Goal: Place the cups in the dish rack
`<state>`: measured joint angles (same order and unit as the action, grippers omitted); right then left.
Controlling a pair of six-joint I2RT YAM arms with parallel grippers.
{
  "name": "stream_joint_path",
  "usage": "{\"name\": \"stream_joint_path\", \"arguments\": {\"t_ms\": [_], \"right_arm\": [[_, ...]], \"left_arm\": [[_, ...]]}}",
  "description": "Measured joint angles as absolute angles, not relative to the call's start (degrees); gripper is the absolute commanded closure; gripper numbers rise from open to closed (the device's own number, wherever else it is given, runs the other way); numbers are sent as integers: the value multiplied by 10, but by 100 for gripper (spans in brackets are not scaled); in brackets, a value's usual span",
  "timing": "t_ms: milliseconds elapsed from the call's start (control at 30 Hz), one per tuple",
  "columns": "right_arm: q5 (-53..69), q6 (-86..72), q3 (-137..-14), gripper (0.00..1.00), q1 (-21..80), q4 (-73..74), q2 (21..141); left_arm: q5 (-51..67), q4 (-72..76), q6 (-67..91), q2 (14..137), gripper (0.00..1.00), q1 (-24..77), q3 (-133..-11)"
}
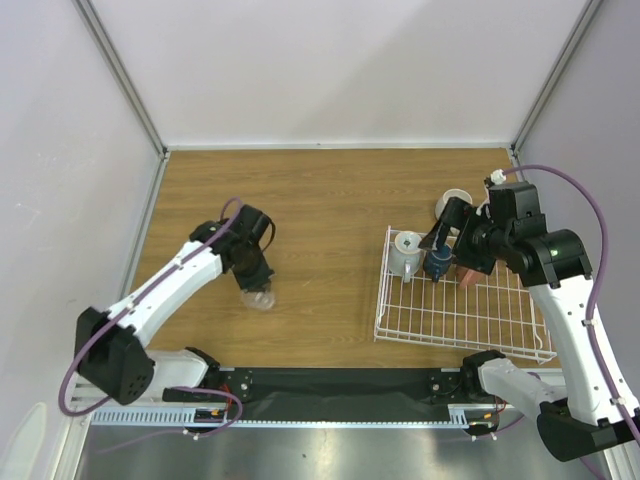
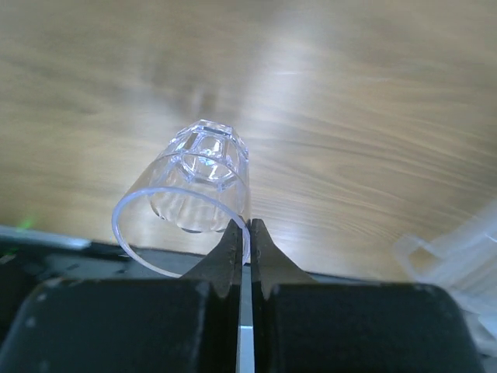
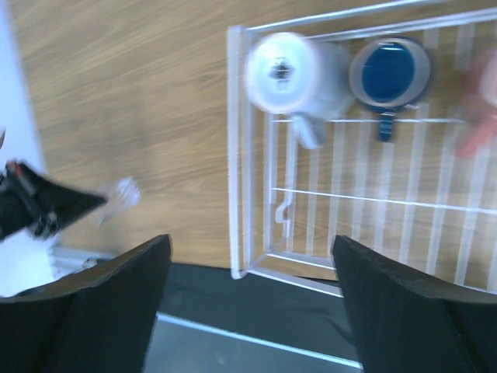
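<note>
My left gripper point(image 1: 256, 280) is shut on the rim of a small clear glass point(image 1: 263, 298), which it holds nearly upright just above the wooden table; in the left wrist view the glass point(image 2: 198, 179) has its rim pinched between my left gripper's point(image 2: 245, 230) jaws. The white wire dish rack point(image 1: 470, 318) holds a cream-white mug point(image 1: 407, 250), a dark blue cup point(image 1: 438, 263) and a reddish-pink cup point(image 1: 467, 276) along its far side. My right gripper point(image 1: 446, 243) hovers open and empty over them. The right wrist view shows my right gripper point(image 3: 250, 252), the rack point(image 3: 237, 155), the white mug point(image 3: 291, 74) and the blue cup point(image 3: 388, 70).
Another pale mug point(image 1: 455, 203) stands on the table behind the rack, partly hidden by the right arm. The near half of the rack holds nothing. White walls enclose the table on three sides. A black strip point(image 1: 340, 382) runs along the near edge.
</note>
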<state>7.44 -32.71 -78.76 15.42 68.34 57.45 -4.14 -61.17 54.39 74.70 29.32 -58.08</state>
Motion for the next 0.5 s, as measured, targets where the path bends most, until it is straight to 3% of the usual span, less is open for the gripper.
{"name": "stream_joint_path", "arguments": {"t_ms": [167, 333, 500], "right_arm": [[164, -326, -788, 1, 154, 641, 572], [267, -357, -758, 0, 154, 539, 544], [363, -404, -710, 0, 155, 425, 519]], "left_arm": [[69, -508, 534, 678, 100, 291, -636], [236, -229, 606, 599, 100, 290, -599], [338, 39, 741, 597, 100, 289, -521]]}}
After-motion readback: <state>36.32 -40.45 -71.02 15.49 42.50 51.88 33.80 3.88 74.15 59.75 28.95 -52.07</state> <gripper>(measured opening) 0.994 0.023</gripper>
